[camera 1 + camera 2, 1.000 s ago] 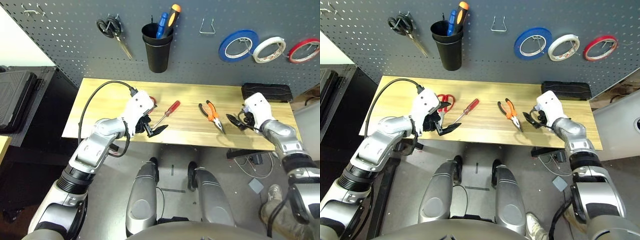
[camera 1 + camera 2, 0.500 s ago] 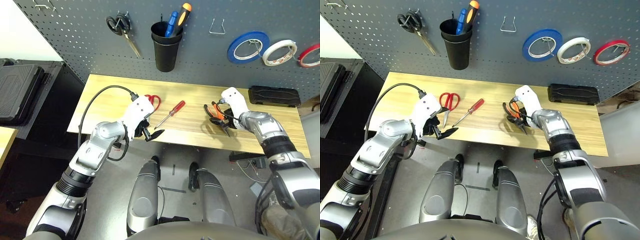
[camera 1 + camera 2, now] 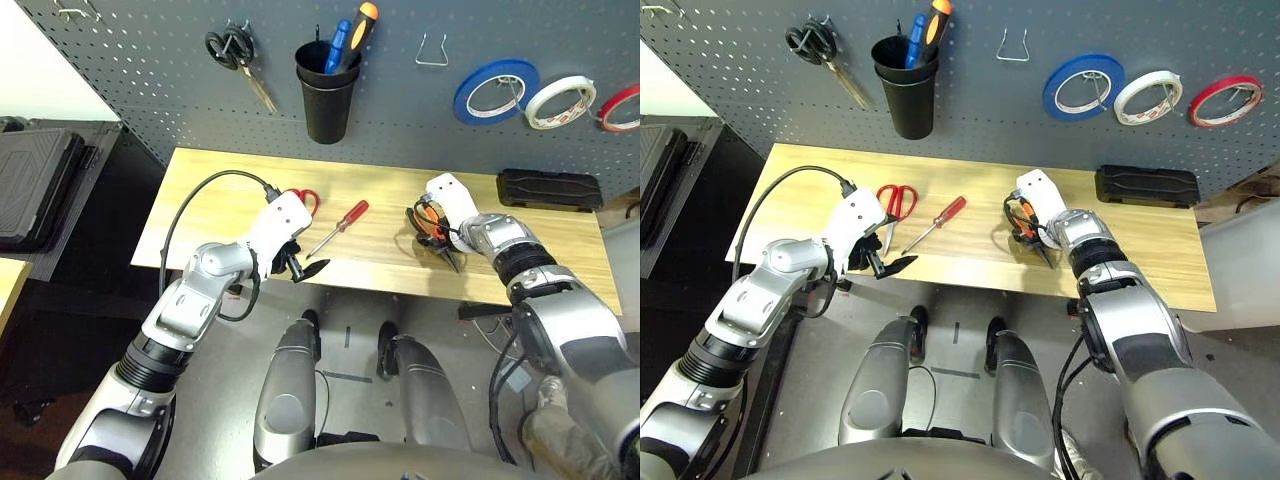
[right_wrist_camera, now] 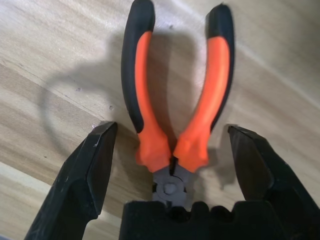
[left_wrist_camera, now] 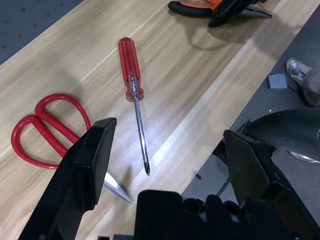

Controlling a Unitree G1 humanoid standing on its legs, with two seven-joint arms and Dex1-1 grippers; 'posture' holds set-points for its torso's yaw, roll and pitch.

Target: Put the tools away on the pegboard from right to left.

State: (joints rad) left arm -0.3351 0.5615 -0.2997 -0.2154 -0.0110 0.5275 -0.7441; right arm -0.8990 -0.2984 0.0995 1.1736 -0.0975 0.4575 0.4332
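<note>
While the right gripper hangs low over the orange-and-black-handled pliers, its two black fingers stand spread, one either side of the handles, neither touching them. Pliers flat on the wooden table, right of centre. Over on the left, the left gripper is wide apart above the table's near edge, nothing between its fingers. Red-handled screwdriver lies just beyond it, red-handled scissors beside that. Up on the pegboard, the thin red tape ring hangs far right.
</note>
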